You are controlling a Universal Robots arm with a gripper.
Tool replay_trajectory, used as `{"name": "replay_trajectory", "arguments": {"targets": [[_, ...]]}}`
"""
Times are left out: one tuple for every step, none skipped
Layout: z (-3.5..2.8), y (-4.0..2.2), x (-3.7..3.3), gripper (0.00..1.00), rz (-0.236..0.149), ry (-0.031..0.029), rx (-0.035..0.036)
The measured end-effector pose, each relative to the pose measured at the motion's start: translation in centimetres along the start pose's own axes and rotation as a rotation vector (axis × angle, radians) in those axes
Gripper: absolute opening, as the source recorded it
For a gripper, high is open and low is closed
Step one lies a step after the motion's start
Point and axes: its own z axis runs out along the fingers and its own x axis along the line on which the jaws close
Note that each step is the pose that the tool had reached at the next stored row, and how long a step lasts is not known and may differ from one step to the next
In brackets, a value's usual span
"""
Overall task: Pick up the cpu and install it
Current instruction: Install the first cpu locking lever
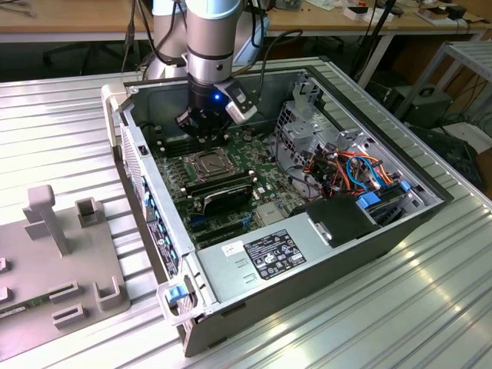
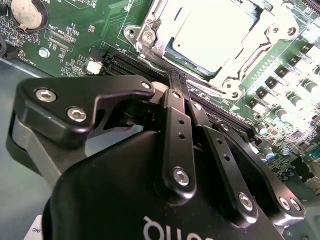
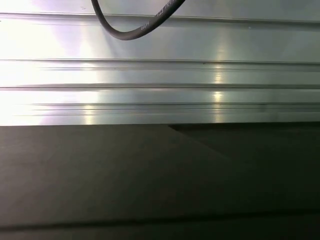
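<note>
My gripper (image 1: 206, 132) hangs inside the open computer case (image 1: 154, 207), low over the green motherboard (image 1: 265, 173) and just behind the square metal-framed socket (image 1: 209, 163). In the second wrist view the two black fingers (image 2: 176, 117) lie pressed together, the gripper (image 2: 178, 80) shut with nothing visible between them, its tips over the dark slots beside the socket (image 2: 235, 75). The cpu (image 2: 212, 32), a pale silvery square, lies flat inside that socket frame, apart from the fingertips.
Long black memory sticks (image 1: 221, 191) stand in front of the socket. A power supply (image 1: 277, 250), orange and blue cables (image 1: 355, 171) and a drive cage (image 1: 304, 127) crowd the exterior view's right. A grey fixture (image 1: 61, 254) lies on the ribbed metal table (image 3: 160, 75). A black cable (image 3: 132, 31) loops above.
</note>
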Motion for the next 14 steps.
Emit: {"name": "replay_trajectory", "arguments": {"targets": [[0.03, 0.0, -0.01, 0.11, 0.0, 0.0, 0.0], [0.05, -0.01, -0.01, 0.11, 0.0, 0.0001, 0.0001], [0.07, -0.01, -0.01, 0.11, 0.0, 0.0002, 0.0002], [0.1, -0.01, -0.02, 0.11, 0.0, 0.0002, 0.0003], [0.13, -0.01, -0.02, 0.11, 0.0, 0.0003, 0.0003], [0.16, -0.02, -0.03, 0.11, 0.0, 0.0002, 0.0003], [0.19, -0.02, -0.03, 0.11, 0.0, 0.0001, 0.0001], [0.22, -0.03, -0.04, 0.11, 0.0, 0.0, 0.0002], [0.24, -0.03, -0.04, 0.11, 0.0, 0.0, 0.0002], [0.26, -0.03, -0.04, 0.11, 0.0, 0.0, 0.0001], [0.29, -0.03, -0.05, 0.11, 0.0, -0.0001, 0.0001], [0.31, -0.03, -0.05, 0.11, 0.0, -0.0001, -0.0002], [0.32, -0.03, -0.05, 0.11, 0.0, 0.0, 0.0], [0.32, -0.03, -0.05, 0.11, 0.0, 0.0001, 0.0001]]}}
